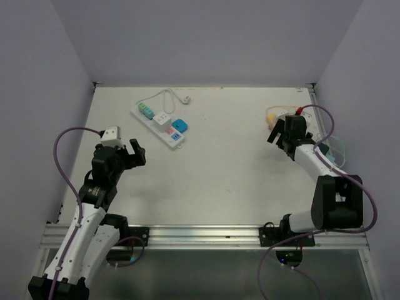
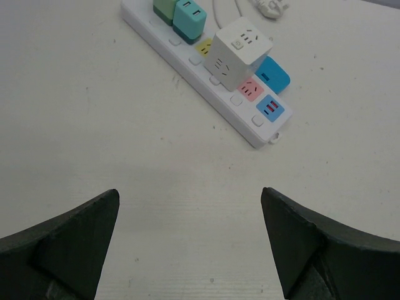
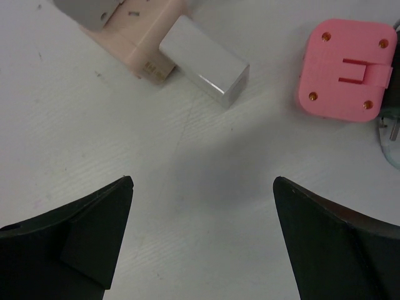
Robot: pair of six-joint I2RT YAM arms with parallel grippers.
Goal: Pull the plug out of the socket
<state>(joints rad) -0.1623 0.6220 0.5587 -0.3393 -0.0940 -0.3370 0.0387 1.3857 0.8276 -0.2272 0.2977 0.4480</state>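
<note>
The socket (image 1: 159,125) runs its long axis from 10 to 4 o'clock, a white cube plug (image 1: 162,119) seated; left gripper (image 1: 133,154) and right gripper (image 1: 279,132) gape empty.

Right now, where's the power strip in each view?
Top external: power strip upper left of centre, lying diagonally.
Left wrist: power strip upper centre, ahead of the open fingers.
Right wrist: not in view.
Shared landmark: white cube adapter plugged into the strip.

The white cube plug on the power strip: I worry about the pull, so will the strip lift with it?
Probably. The strip lies loose on the table, looks like light plastic, and nothing holds it down. The tall white cube may rock sideways before releasing.
</note>
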